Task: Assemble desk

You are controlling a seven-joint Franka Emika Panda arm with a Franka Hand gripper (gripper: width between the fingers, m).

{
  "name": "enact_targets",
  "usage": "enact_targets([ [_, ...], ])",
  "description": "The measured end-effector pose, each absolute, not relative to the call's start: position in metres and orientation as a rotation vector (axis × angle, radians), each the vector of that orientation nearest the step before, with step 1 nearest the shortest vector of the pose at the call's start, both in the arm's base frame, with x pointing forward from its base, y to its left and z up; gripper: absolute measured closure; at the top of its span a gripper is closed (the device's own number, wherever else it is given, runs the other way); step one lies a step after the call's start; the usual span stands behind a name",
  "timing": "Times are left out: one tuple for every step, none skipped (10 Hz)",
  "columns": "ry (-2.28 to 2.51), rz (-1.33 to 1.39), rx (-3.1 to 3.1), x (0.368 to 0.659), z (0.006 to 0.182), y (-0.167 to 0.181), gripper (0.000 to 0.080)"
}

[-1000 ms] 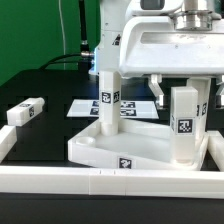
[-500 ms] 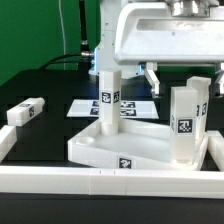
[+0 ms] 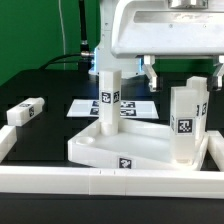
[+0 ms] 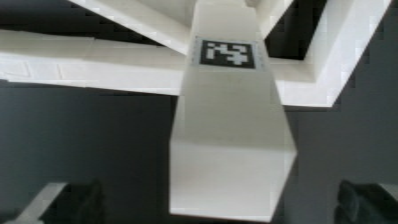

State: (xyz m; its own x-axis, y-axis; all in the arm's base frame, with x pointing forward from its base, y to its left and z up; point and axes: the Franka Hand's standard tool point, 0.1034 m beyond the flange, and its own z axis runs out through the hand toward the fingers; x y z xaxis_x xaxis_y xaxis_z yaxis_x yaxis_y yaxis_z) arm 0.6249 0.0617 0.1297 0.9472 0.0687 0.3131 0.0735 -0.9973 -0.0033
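Observation:
The white tray-like tabletop [image 3: 95,148] lies upside down with three white tagged legs standing in it: two at the back [image 3: 107,98] and one at the exterior view's right corner [image 3: 187,122]. My gripper [image 3: 186,70] hangs open just above the right leg, not touching it. In the wrist view I look down that leg [image 4: 228,130] to the tabletop rim [image 4: 71,60]. The dark fingers [image 4: 63,205] stand well apart on either side of the leg's top, with gaps between. A loose leg [image 3: 24,111] lies on the table at the exterior view's left.
The marker board [image 3: 88,104] lies flat behind the tabletop. A long white border rail [image 3: 60,181] runs along the front and up both sides. The arm's white body [image 3: 160,30] fills the upper right of the exterior view.
My gripper has risen straight up from the top of the right leg, which stays standing in the tabletop. Nothing else has moved.

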Motion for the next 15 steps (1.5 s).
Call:
enact_targets([
  [-0.119,-0.379,-3.093,0.623,0.127,0.064,0.015],
  [-0.118,-0.233,-3.1,0.621,0.126,0.063,0.015],
  [-0.115,-0.101,-3.101,0.621,0.125,0.06,0.015],
  [-0.116,-0.05,-3.101,0.622,0.123,0.06,0.015],
  [-0.118,0.011,-3.098,0.619,0.121,0.061,0.015],
  [-0.117,-0.001,-3.1,0.621,0.121,0.061,0.015],
  [-0.114,0.003,-3.1,0.62,0.119,0.061,0.015],
  [-0.115,0.0,-3.099,0.62,0.117,0.064,0.0162],
  [-0.12,-0.005,-3.099,0.621,0.116,0.066,0.0162],
  [-0.117,-0.005,-3.1,0.621,0.116,0.065,0.0328],
  [-0.116,-0.004,-3.1,0.621,0.116,0.065,0.0511],
  [-0.116,-0.004,-3.1,0.621,0.116,0.065,0.0511],
  [-0.106,-0.004,-3.1,0.621,0.116,0.065,0.0511],
  [-0.064,-0.003,-3.101,0.621,0.116,0.065,0.0511],
  [-0.065,-0.003,-3.101,0.621,0.116,0.065,0.0511],
])
